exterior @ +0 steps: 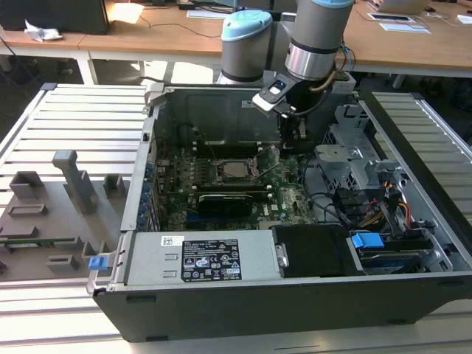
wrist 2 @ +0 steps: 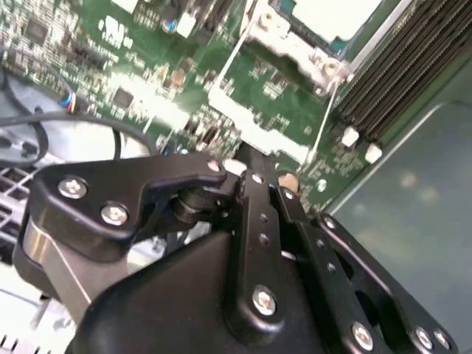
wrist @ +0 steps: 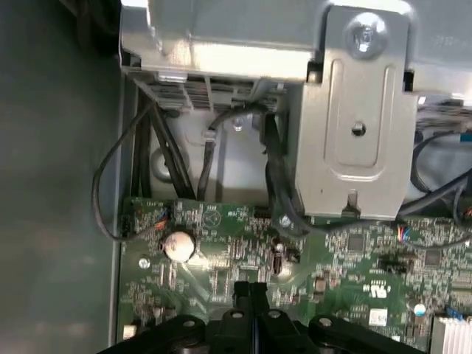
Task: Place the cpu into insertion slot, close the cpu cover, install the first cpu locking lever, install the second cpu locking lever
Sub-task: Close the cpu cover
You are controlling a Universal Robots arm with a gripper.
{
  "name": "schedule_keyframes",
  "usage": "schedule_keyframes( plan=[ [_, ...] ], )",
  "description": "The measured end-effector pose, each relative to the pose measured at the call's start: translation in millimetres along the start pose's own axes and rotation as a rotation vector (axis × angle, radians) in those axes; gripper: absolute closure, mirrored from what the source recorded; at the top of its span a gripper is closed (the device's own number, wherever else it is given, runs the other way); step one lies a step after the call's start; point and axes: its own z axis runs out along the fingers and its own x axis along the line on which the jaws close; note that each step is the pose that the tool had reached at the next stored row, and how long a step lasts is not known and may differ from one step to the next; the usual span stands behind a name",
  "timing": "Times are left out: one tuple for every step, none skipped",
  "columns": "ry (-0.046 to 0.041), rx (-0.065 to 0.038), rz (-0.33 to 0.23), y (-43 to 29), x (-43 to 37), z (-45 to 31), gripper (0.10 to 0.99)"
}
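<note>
Green motherboard (exterior: 287,199) lines the floor of the open case (exterior: 295,295). Near the centre of the exterior view I see the cpu (exterior: 236,170) lying in the insertion slot (exterior: 214,174), its silver top showing. My gripper (exterior: 293,140) hangs over the board just beside it, toward the exterior view's upper right. In the first wrist view its fingers (wrist: 241,295) are pressed together, gripping nothing.

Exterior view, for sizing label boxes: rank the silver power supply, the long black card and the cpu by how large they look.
1. silver power supply, clearly largest, though it also lies nearest the camera.
2. long black card.
3. cpu, smallest.
</note>
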Motion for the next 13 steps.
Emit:
schedule_keyframes(
  plan=[
    [-0.0001, 0.000, 0.000, -2.6, 0.2, 0.1, 0.980],
    [0.0000, 0.000, 0.000, -6.1, 0.4, 0.2, 0.980],
    [0.0000, 0.000, 0.000, -9.7, 0.6, 0.3, 0.980],
    [0.0000, 0.000, 0.000, -12.0, 0.8, 0.4, 0.980],
    [-0.0001, 0.000, 0.000, -13.3, 0.9, 0.5, 0.980],
    [-0.0001, 0.000, 0.000, -14.3, 1.0, 0.5, 0.980],
    [-0.0001, 0.000, 0.000, -15.7, 1.1, 0.6, 0.980],
    [0.0000, 0.000, 0.000, -16.8, 1.1, 0.6, 0.980],
    [-0.0001, 0.000, 0.000, -18.1, 1.2, 0.6, 0.980],
    [0.0000, 0.000, 0.000, -19.0, 1.3, 0.7, 0.980],
    [0.0000, 0.000, 0.000, -20.3, 1.4, 0.7, 0.980],
    [0.0000, 0.000, 0.000, -21.5, 1.5, 0.8, 0.980],
    [-0.0001, 0.000, 0.000, -22.5, 1.5, 0.8, 0.980]
  ],
)
